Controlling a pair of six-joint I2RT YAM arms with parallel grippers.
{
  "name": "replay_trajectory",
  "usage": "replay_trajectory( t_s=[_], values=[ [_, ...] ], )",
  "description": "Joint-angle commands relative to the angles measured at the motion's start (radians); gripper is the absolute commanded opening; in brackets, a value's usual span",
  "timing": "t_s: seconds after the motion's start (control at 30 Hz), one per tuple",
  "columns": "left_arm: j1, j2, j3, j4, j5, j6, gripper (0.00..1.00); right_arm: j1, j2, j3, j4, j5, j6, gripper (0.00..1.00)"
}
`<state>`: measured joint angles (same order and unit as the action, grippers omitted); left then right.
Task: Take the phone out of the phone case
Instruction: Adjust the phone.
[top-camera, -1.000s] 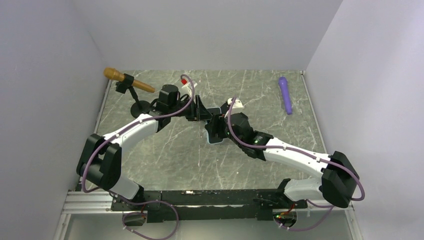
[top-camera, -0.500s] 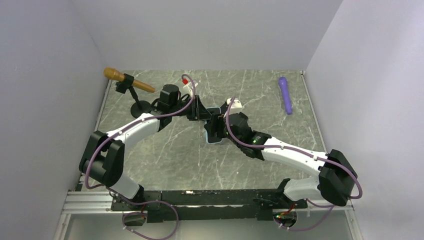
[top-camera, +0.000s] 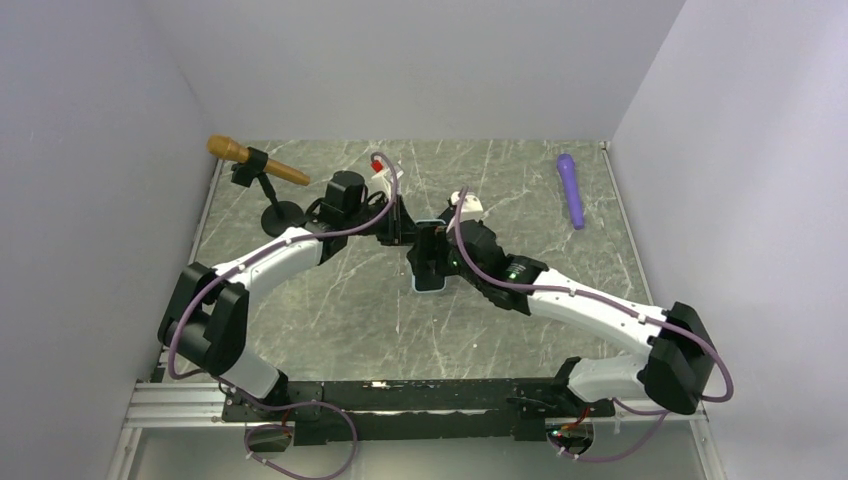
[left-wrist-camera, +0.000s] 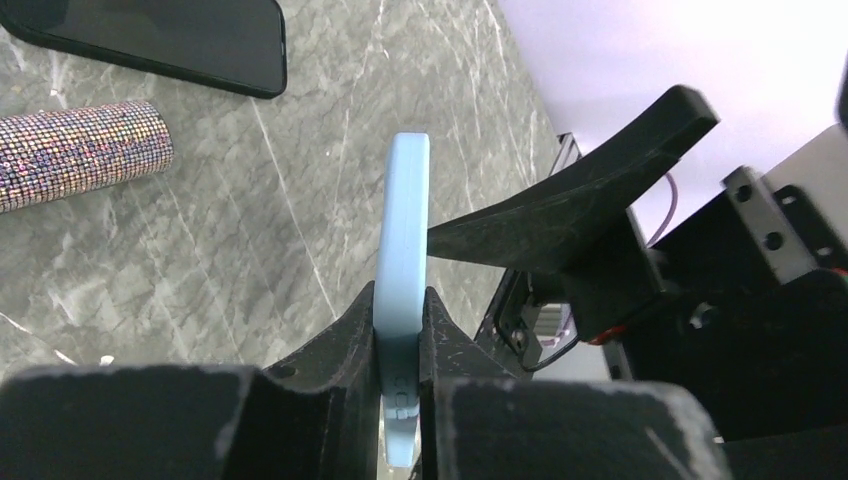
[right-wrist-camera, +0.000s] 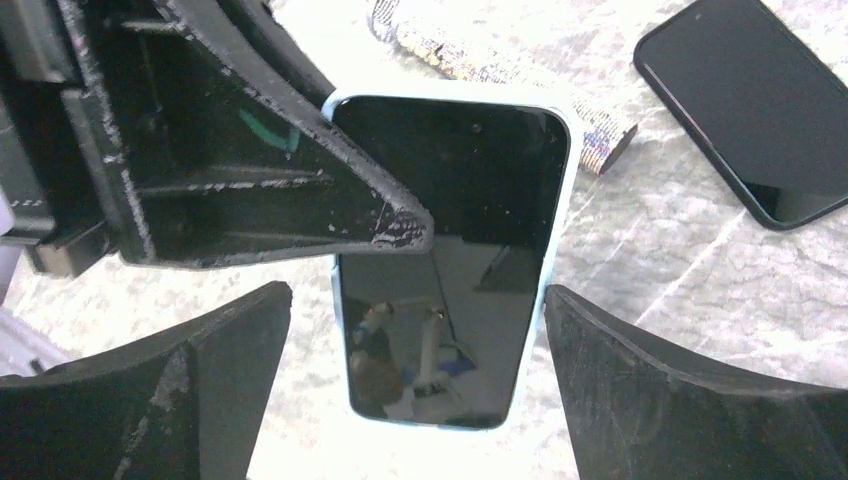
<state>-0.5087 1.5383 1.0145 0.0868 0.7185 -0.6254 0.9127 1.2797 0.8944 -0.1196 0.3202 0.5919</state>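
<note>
A black phone (right-wrist-camera: 450, 260) sits in a light blue case (left-wrist-camera: 405, 230), held off the table on edge. My left gripper (left-wrist-camera: 400, 300) is shut on the case's edge; one of its fingers (right-wrist-camera: 250, 180) lies across the screen's upper left. My right gripper (right-wrist-camera: 415, 300) is open, with a finger on either side of the phone's lower half, both apart from it. In the top view the case (top-camera: 430, 287) hangs mid-table between the left gripper (top-camera: 405, 225) and the right gripper (top-camera: 432, 258).
A second bare black phone (right-wrist-camera: 745, 115) and a glittery cylinder (right-wrist-camera: 500, 70) lie on the marble table (top-camera: 330, 300) beneath. A gold microphone on a black stand (top-camera: 255, 165) is at the back left. A purple stick (top-camera: 572, 190) lies at the back right.
My right gripper has opened wider, and now straddles the phone. The left gripper has closed on the case.
</note>
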Motion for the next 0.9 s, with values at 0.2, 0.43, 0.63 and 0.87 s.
replay_trajectory(
  t_s=[0.2,0.43,0.63,0.87],
  values=[
    [-0.015,-0.118,0.067,-0.027,0.050,0.145,0.00,-0.072,-0.221,0.053,-0.390,-0.086,-0.011,1.00],
    [-0.016,-0.156,0.003,0.231,0.239,0.044,0.00,-0.182,-0.376,-0.076,-0.225,-0.538,-0.094,0.99],
    [-0.023,-0.198,-0.009,0.259,0.282,0.073,0.00,-0.264,-0.396,-0.154,-0.079,-0.815,-0.099,0.90],
    [-0.035,-0.194,-0.026,0.348,0.330,0.015,0.00,-0.265,-0.370,-0.201,0.106,-0.932,-0.070,0.75]
  ],
)
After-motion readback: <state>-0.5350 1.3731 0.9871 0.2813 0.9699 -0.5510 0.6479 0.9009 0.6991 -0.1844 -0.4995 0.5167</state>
